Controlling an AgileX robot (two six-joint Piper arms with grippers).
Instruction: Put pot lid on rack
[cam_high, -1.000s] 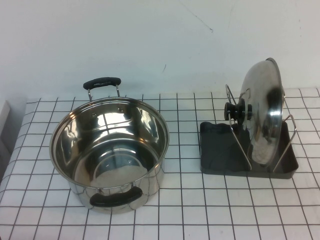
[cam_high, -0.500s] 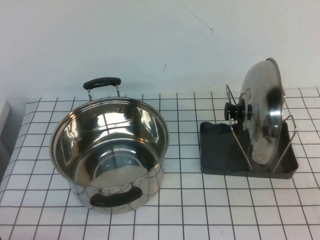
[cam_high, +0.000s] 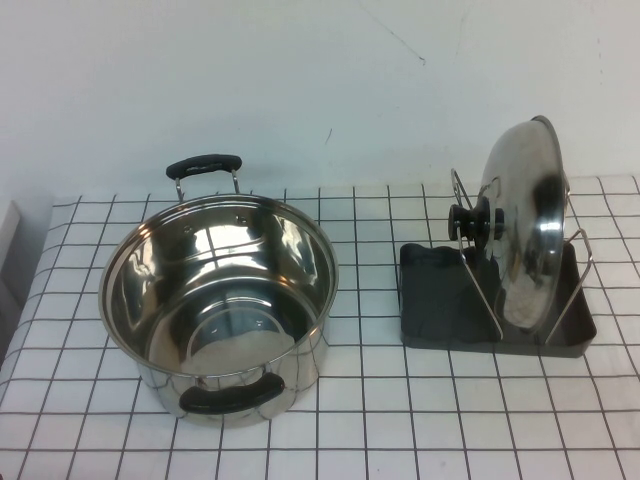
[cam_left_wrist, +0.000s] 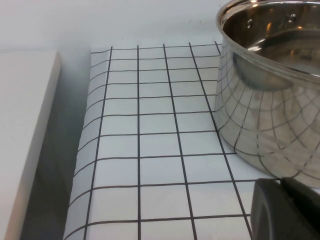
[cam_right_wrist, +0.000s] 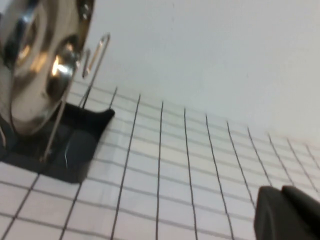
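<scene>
The shiny steel pot lid (cam_high: 530, 220) stands on edge in the rack (cam_high: 440, 300), leaning between the silver wire loops, with its black knob (cam_high: 470, 222) facing left. The right wrist view shows the lid (cam_right_wrist: 35, 65) and the dark rack tray (cam_right_wrist: 75, 145) a short way off. My right gripper (cam_right_wrist: 280, 192) is shut and empty, apart from the rack over the checked cloth. My left gripper (cam_left_wrist: 281, 182) is shut and empty, low beside the pot (cam_left_wrist: 270, 90). Neither gripper shows in the high view.
A deep steel pot (cam_high: 215, 300) with black handles stands on the left of the checked tablecloth (cam_high: 370, 400). A white wall runs behind the table. A pale ledge (cam_left_wrist: 25, 140) lies beyond the cloth's left edge.
</scene>
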